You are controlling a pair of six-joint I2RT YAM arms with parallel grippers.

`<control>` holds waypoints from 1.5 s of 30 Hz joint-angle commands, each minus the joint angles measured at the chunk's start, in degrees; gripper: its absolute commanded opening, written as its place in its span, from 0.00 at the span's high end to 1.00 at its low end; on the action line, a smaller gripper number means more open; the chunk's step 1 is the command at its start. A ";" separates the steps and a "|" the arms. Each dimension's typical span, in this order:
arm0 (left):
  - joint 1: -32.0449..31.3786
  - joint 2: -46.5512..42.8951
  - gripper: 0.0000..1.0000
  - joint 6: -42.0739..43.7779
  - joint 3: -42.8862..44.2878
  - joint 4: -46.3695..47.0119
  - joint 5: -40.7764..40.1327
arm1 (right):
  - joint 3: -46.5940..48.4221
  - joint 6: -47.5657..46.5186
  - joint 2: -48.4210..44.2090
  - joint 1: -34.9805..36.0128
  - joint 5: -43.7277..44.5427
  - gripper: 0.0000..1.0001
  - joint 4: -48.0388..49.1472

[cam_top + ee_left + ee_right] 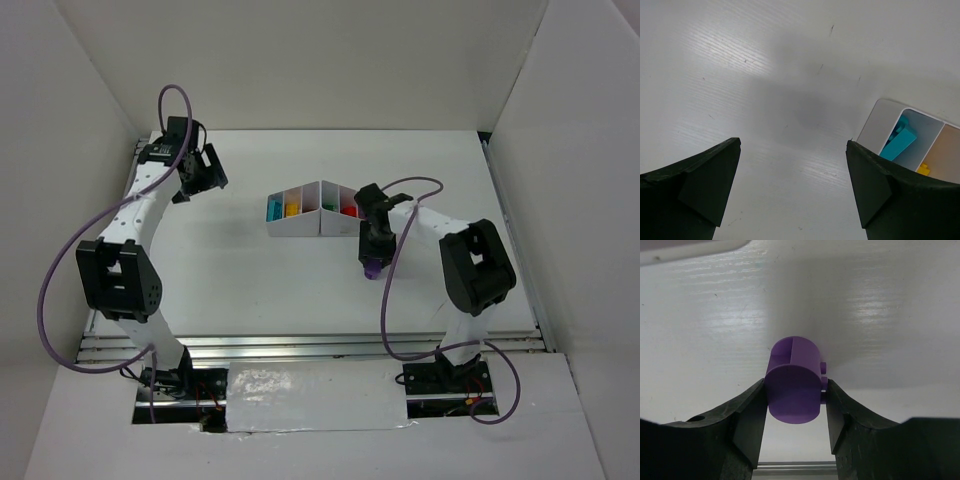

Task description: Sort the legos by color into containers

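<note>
1. Top external view:
   - Shows the left gripper (210,178) over the far-left part of the table (250,290), jaws spread wide with nothing between them, well apart from the tray (295,228).
   - Places that white tray toward the back middle of the table.
   - Finds a light blue brick (273,208) in its leftmost compartment, a yellow brick (292,209) in the one beside it, and a red brick (349,211) further right.
   - Puts the right gripper (371,260) just in front of the tray's right end, pointing down, with a purple brick (372,270) at its tips, outside the tray.

2. Left wrist view:
   - Shows the two dark left fingers (705,185) far apart over bare table, touching nothing.
   - Catches a corner of the tray at the right edge.
   - Shows the light blue brick lying tilted in the nearest compartment and a sliver of the yellow brick in the next.

3. Right wrist view:
   - Shows the purple brick between the right fingers (745,425), both inner faces pressed against its sides, so clamped on it.
   - Picks out its rounded body and a small stud on its right side.
   - Cannot tell whether it rests on the table or hangs just above it.
</note>
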 commanded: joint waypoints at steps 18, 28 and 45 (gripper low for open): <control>-0.86 -9.72 0.01 2.25 3.22 10.32 40.99 | 5.99 -7.57 -19.64 -0.75 -49.25 1.00 14.10; -6.84 -11.75 0.00 -24.04 -12.19 52.96 79.35 | 12.16 15.08 -15.07 -1.02 -78.90 1.00 47.11; -9.12 -10.43 0.13 -38.18 -16.76 75.10 85.95 | 6.96 25.67 -15.15 -1.46 -74.43 0.99 62.11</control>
